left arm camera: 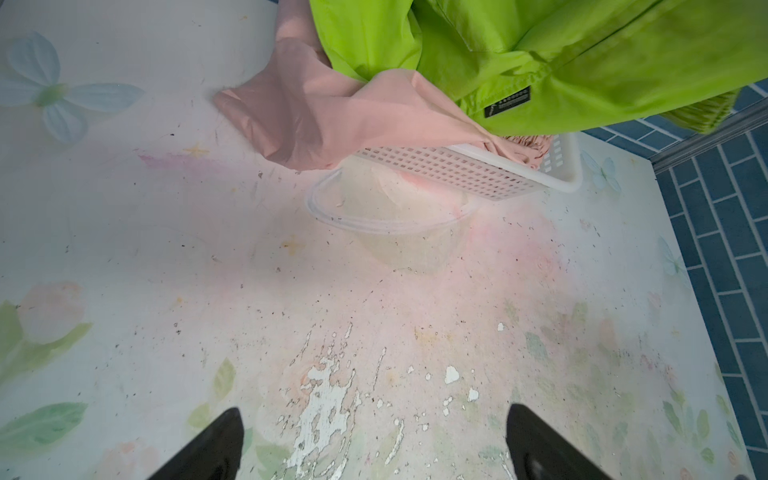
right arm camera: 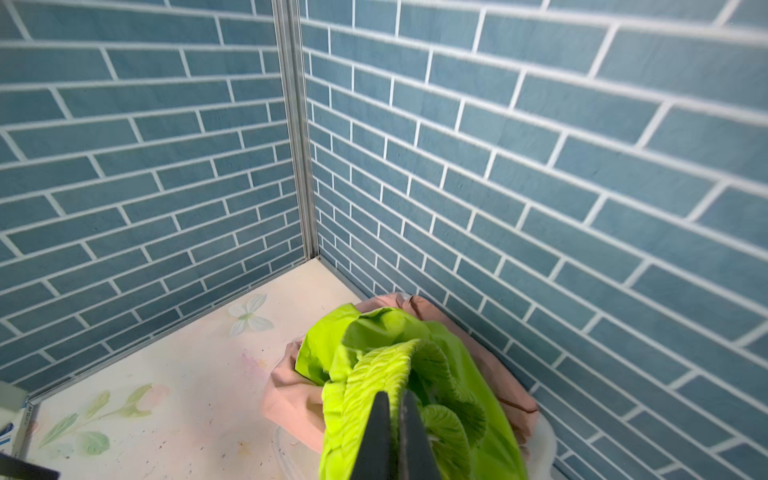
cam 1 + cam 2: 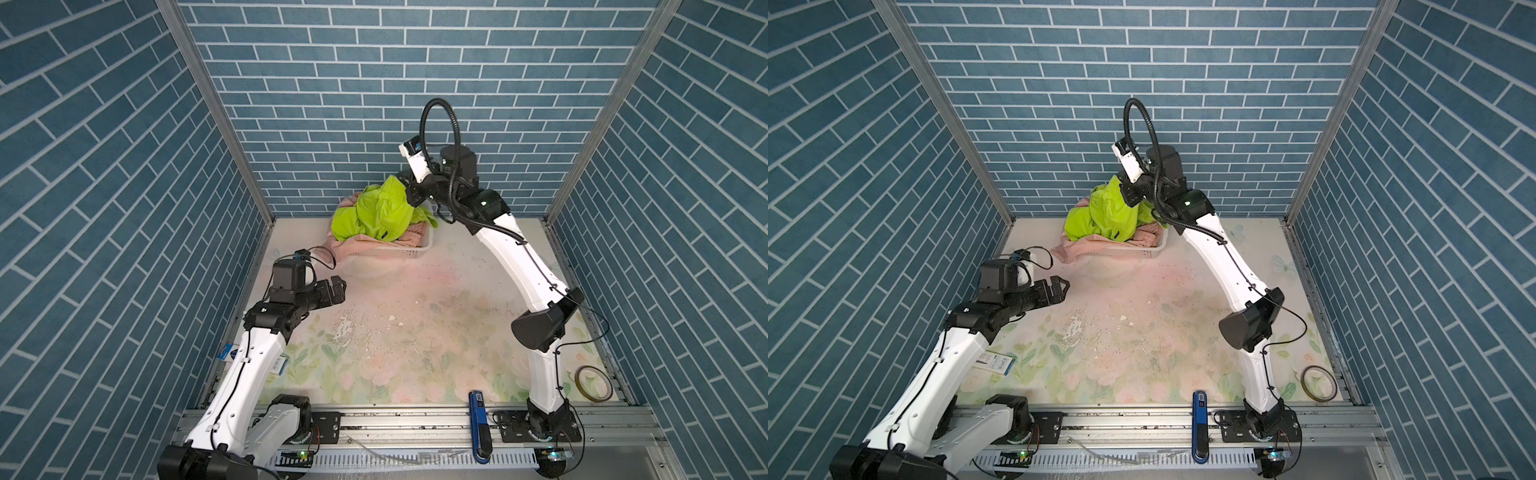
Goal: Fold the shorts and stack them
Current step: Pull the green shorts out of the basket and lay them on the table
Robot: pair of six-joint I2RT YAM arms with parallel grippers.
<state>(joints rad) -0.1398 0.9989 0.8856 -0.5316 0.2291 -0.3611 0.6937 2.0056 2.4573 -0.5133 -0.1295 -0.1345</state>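
Your right gripper [image 3: 410, 197] sits in the upper middle of both top views. Its jaws are pressed together on the gathered waistband of the lime-green shorts [image 3: 374, 216]. In the right wrist view the ribbed band bunches around the two black fingers [image 2: 379, 428]. The rest of that pair drapes over the white perforated basket [image 3: 388, 249], which stands near the back wall.

The pink shorts [image 3: 340, 254] lie under the green pair, partly in the basket. One leg spills over the basket's left rim onto the table [image 3: 415, 332]. Your left gripper [image 3: 338, 286] hangs at centre-left with its jaws spread wide. It is near the pink leg but apart from it, and holds nothing.

The table has a faded floral print, scuffed, with paint flaked off near the middle. Blue brick-pattern walls [image 3: 374, 62] close three sides. A roll of tape [image 3: 589, 376] lies at lower right.

The left wrist view best shows you the black logo tag [image 1: 508, 102] on the green fabric. It also shows a faded bowl [image 1: 395, 224] shape printed on the table by the basket's near side, which the top views barely show.
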